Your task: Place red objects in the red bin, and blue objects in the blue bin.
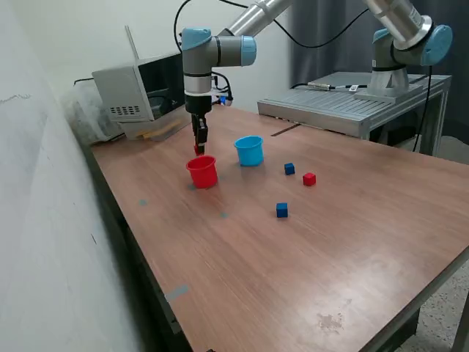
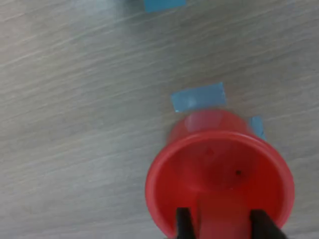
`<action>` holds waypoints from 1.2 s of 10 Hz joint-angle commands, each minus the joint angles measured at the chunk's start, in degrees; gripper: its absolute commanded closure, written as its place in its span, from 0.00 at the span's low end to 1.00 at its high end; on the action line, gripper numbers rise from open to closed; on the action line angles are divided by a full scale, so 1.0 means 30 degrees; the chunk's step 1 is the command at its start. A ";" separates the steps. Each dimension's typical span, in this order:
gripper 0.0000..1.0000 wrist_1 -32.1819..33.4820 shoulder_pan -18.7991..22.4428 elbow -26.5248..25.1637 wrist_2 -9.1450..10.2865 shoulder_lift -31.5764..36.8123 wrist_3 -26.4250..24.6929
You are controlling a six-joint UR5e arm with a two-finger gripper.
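We read no writing or brand anywhere. We count one red cup (image 1: 202,172), one light blue cup (image 1: 250,150), two dark blue cubes (image 1: 289,169) (image 1: 282,210), and one red cube on the table (image 1: 309,179). The gripper (image 1: 199,149) hangs over the red cup's mouth, fingers (image 2: 183,223) narrowly apart around a red cube (image 2: 222,219) held between them.

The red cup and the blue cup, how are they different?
The red cup is bright red, while the blue cup is light blue. The gripper hangs right over the red cup; nothing is above the blue cup. Both are small, round, tapered cups standing upright on the wooden table, about the same size.
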State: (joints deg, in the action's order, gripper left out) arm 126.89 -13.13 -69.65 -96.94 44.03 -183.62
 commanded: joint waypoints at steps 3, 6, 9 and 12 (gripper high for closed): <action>0.00 0.0007 0.0012 0.0013 0.0000 -0.0059 -0.0052; 0.00 -0.0169 0.1672 -0.2405 0.0029 0.1188 -0.0081; 0.00 0.0036 0.4310 -0.5106 0.0176 0.4298 -0.1688; 0.00 0.0646 0.5634 -0.6840 0.0235 0.5418 -0.4786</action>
State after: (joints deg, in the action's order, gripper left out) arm 127.30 -0.36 -85.34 -96.42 56.56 -190.76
